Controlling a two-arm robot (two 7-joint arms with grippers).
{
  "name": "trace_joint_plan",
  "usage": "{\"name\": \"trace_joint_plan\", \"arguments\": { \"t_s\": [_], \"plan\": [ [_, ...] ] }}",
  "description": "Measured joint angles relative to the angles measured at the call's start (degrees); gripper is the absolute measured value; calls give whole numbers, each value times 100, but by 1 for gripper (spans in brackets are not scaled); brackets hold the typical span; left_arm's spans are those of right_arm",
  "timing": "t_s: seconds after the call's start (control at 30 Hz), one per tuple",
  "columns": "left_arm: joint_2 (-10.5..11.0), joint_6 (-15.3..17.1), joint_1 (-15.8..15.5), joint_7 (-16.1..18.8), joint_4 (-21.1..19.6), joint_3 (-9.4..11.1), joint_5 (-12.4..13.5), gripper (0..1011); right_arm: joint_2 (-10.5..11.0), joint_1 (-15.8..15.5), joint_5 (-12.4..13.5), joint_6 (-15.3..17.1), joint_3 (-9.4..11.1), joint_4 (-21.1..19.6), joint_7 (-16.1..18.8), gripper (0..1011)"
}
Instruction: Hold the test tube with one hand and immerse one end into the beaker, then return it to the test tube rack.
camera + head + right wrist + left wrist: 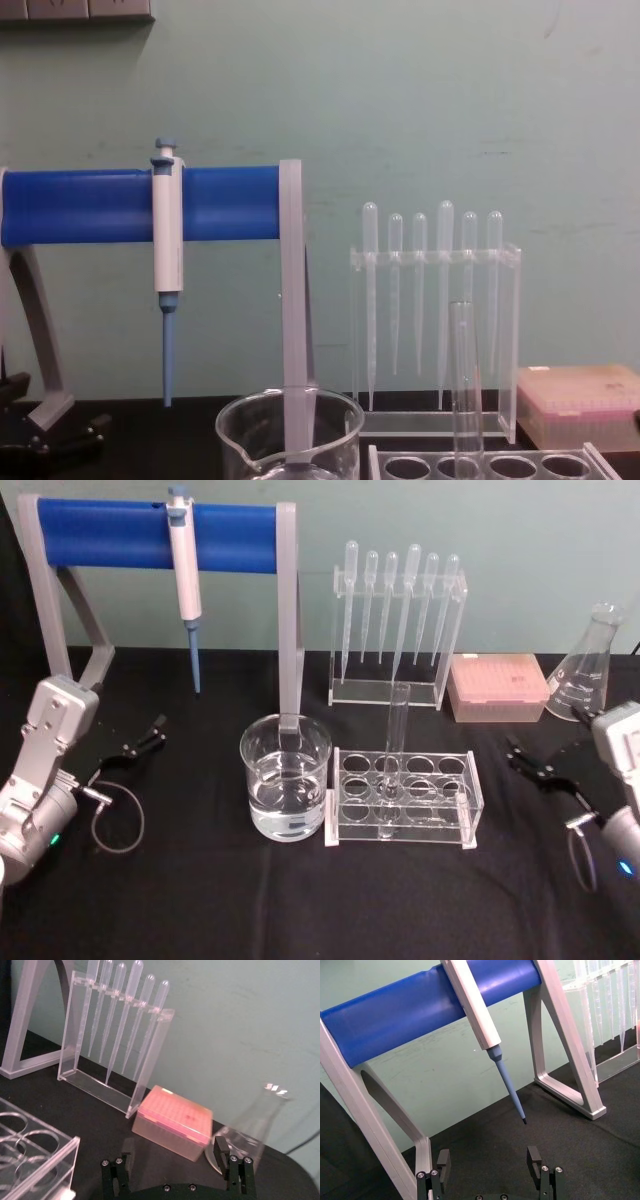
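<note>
The test tube [396, 742] stands upright in the rack [472, 800], and nothing touches it. The left gripper [489, 1162] has its fingers [534, 1156] spread wide and empty, low over the bench [200, 900] at the left side. The right gripper [170, 1167] is likewise spread and empty at the right side. Just left of the rack sits 1 beaker [262, 780] holding clear liquid. Behind stand 6 pipettes [412, 590], 1 pipettor [184, 565], 1 flask [590, 670] and 1 pink box [497, 685].
</note>
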Motion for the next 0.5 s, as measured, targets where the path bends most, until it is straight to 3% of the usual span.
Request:
{"name": "trace_joint_plan", "arguments": {
  "t_s": [0.17, 0.27, 0.37, 0.5],
  "plan": [
    [0, 0, 0, 0, -1, 0, 0, 1000, 289, -782, -55, 24, 353, -839, -361, 1002],
    [0, 0, 0, 0, 0, 0, 0, 1000, 391, -1071, 45, 23, 485, -1172, -363, 1002],
    [0, 0, 0, 0, 0, 0, 0, 1000, 487, -1341, 317, -7, 556, -1563, -70, 1003],
    [0, 0, 0, 0, 0, 0, 0, 1000, 474, -1323, 612, -55, 496, -1686, 396, 1002]
  ]
}}
